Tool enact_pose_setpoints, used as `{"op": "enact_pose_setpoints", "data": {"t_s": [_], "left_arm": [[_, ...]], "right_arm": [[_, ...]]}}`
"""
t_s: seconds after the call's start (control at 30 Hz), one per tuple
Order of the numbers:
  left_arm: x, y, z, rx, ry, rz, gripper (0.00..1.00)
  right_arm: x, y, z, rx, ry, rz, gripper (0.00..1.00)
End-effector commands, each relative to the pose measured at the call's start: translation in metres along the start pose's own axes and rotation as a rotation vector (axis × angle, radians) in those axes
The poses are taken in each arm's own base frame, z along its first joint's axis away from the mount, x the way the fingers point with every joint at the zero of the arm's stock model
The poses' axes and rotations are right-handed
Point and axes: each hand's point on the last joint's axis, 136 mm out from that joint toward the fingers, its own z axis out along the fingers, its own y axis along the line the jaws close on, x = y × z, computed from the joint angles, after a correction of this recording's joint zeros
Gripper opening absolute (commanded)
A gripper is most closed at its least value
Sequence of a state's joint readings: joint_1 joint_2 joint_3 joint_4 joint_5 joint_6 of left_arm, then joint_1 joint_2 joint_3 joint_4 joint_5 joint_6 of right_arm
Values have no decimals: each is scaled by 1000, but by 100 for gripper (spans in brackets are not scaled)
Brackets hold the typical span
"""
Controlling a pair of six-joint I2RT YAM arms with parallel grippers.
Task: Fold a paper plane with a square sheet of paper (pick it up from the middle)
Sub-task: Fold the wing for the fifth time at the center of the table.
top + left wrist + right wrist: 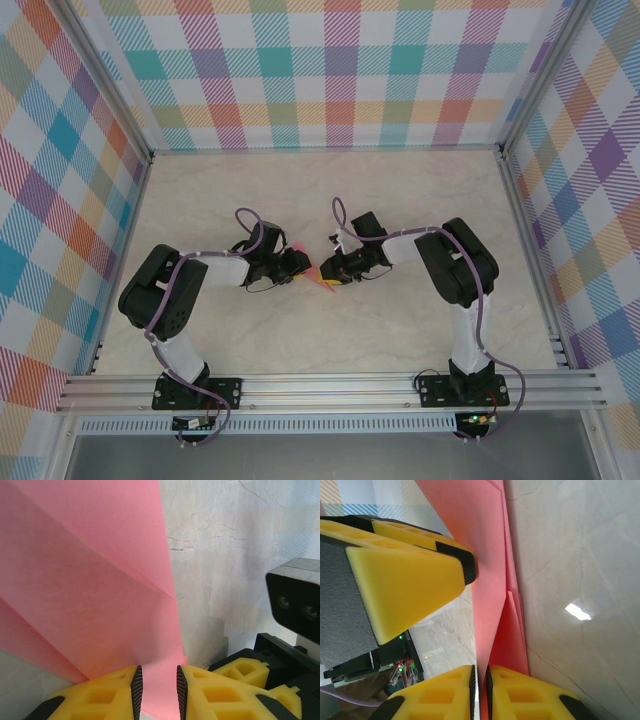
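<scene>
- Step in hand: a mid-task fold, as judged. The sheet of paper (pixel 324 278) already has diagonal creases and overlapping layers, but no finished dart outline.
- Location: the sheet lies near the centre of the counter (pixel 420 200), slightly toward its near edge, between the tips of the left arm (pixel 200 275) and the right arm (pixel 440 250).
- Right fingers (pixel 455 695): slightly open around a folded edge of the sheet (pixel 470 530), which runs edge-on into the thin slot between the pads.
- Left fingers (pixel 110 695): slightly parted and not pinching. The sheet (pixel 90 580) shows face-on through the gap. Whether they press it down or hover over it cannot be told.
- Next move, as judged: hold one side steady while the other lays the flap along its crease. Pull gently, because misaligned layers would skew the wings.
- Materials: the paper is thin, matte and salmon-pink, with sharp straight creases and triangular panels. The fingers are yellow ribbed wedges with black pads. The counter is smooth, pale and marble-veined, with a slight sheen.
</scene>
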State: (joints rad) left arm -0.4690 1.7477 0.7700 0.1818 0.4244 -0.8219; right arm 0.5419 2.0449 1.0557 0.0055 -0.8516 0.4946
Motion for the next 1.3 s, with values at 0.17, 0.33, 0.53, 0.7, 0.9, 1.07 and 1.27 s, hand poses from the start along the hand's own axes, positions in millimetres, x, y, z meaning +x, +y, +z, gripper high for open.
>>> {"op": "enact_pose_setpoints", "data": {"t_s": [0.17,0.33,0.53,0.7,0.9,1.07,1.27], "left_arm": [[1,17,6,-80,6,-27,28],[2,20,7,-96,11,-32,28],[4,23,9,-103,22,-38,27],[5,25,10,-110,28,-47,27],[6,25,10,-114,30,-48,27],[6,25,9,-116,31,-50,26],[6,25,9,-117,30,-50,26]], "right_arm": [[7,-19,-3,91,14,48,10],[6,-18,-5,109,10,53,11],[-3,13,-29,142,-63,-21,19],[2,16,-33,233,-74,-51,19],[4,30,-15,250,-34,-94,12],[3,27,-2,260,-2,-85,10],[3,19,4,299,26,-70,10]]}}
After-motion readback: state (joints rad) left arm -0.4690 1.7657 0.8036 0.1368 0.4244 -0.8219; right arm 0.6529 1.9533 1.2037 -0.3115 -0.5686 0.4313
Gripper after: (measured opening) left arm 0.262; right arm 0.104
